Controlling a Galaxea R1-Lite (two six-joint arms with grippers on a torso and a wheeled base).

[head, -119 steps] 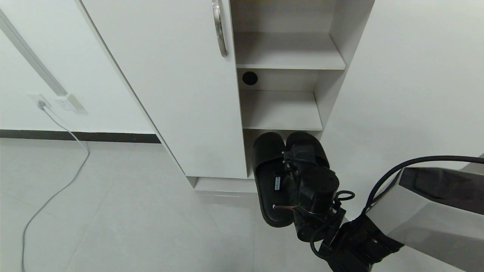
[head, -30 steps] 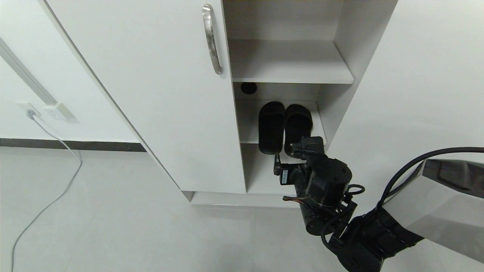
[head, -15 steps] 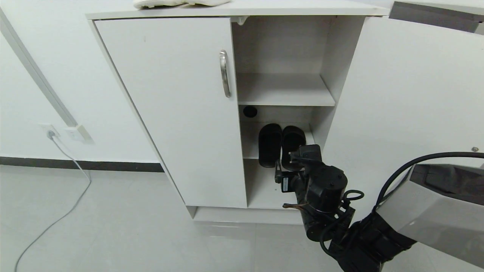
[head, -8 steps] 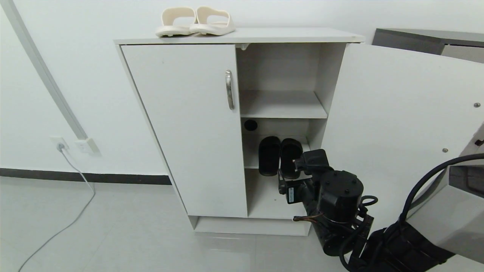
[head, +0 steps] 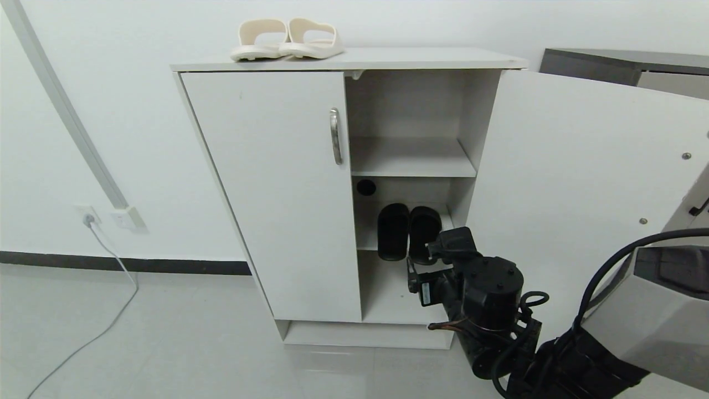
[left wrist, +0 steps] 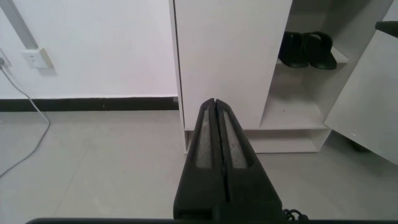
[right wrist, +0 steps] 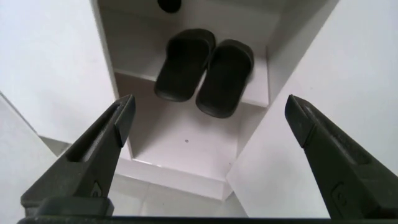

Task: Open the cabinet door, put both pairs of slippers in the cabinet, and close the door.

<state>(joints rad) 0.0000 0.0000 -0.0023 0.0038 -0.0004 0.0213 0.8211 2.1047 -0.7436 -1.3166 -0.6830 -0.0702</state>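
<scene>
Black slippers (head: 409, 233) shelved inside cabinet (head: 432, 58), just ahead of right gripper (right wrist: 209, 104), spread wide and empty. Left gripper (left wrist: 214, 134) pinched together, held low. Roughly halfway, by judgement: cream slippers (head: 285, 39) on cabinet top, at 11 o'clock. Next likely calls for rising, pinching both straps, steering past open door (head: 576, 183) at 3 o'clock.

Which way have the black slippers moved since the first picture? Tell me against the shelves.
Yes. The black slippers left the right gripper, below the lower shelf, and now lie up on it.

right gripper (right wrist: 209, 106) has left black slippers (head: 409, 231) on middle shelf (head: 366, 228).
</scene>
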